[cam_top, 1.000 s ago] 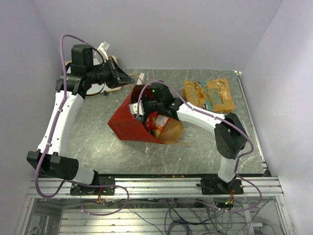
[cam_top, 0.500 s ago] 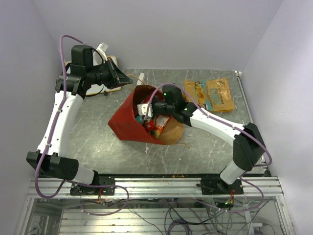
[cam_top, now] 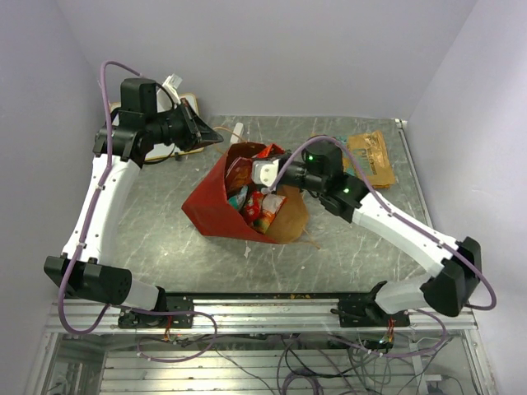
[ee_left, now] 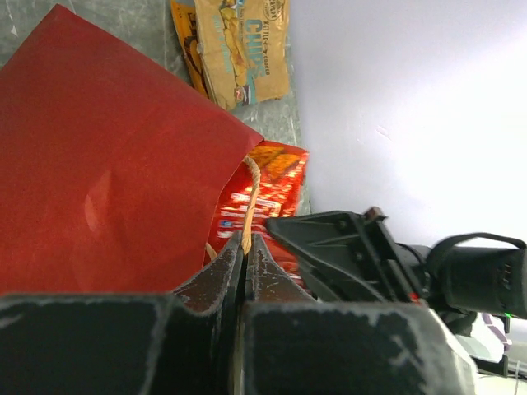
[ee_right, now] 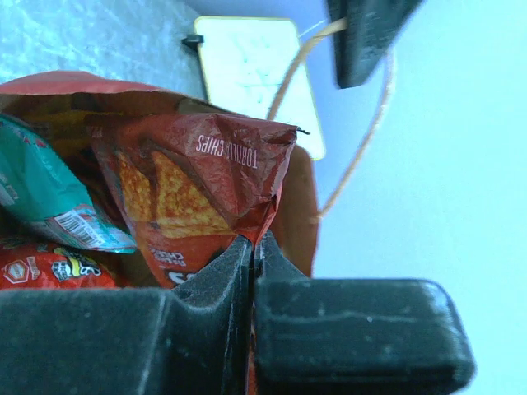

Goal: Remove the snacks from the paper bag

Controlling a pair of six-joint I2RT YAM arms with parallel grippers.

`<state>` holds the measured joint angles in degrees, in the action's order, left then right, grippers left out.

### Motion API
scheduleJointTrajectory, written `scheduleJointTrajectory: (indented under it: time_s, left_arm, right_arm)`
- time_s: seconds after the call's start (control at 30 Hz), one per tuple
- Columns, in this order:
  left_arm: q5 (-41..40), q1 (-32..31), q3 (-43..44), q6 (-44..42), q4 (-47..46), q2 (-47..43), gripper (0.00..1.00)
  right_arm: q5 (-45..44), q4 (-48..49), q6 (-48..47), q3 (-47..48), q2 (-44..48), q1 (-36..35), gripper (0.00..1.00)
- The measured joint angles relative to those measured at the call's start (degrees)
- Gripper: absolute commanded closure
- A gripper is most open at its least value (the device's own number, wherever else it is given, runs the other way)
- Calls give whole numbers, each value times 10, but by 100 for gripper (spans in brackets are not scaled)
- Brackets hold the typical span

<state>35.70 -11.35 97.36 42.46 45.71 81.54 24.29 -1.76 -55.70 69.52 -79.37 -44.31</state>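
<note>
The red paper bag (cam_top: 216,206) lies tilted with its mouth open toward the right. My left gripper (cam_top: 216,138) (ee_left: 244,243) is shut on the bag's tan cord handle (ee_left: 250,193), holding the rim up. At the bag's mouth, my right gripper (cam_top: 262,171) (ee_right: 254,240) is shut on the edge of a red tortilla-chip packet (ee_right: 185,185) (cam_top: 268,151), lifted at the upper rim. More snacks stay inside: a teal packet (ee_right: 37,197) (cam_top: 239,199) and a red one (ee_right: 41,268) (cam_top: 262,211). Two orange snack packets (cam_top: 366,158) (ee_left: 245,45) lie on the table to the right.
A white whiteboard (ee_right: 251,70) (cam_top: 188,102) lies at the back left behind the left arm. The grey marbled table (cam_top: 156,206) is walled on three sides. The bag's brown inner flap (cam_top: 292,224) spreads toward the front.
The right gripper went from part open deep in the bag to shut on the red packet. It has drawn back to the right, lifting the packet to the bag's mouth. The left arm held still.
</note>
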Motion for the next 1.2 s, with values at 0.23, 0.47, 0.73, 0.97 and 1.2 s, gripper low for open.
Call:
scheduleJointTrajectory:
  time_s: [0.23, 0.47, 0.73, 0.97, 1.2]
  left_arm:
    - [0, 1, -8, -1, 0, 0, 93]
    - [1, 4, -19, -11, 0, 0, 93]
    - [4, 10, -35, -20, 0, 0, 93]
    - [9, 13, -49, -21, -2, -1, 93]
    - [17, 15, -50, -21, -2, -1, 93]
  right_arm:
    - [-36, -41, 29, 11, 76, 0, 100]
    - [-82, -90, 82, 54, 150, 0, 100]
    - [-227, -105, 182, 86, 218, 0, 100]
    - [-424, -111, 275, 97, 195, 2, 100]
    - [-497, -132, 293, 76, 121, 77, 100]
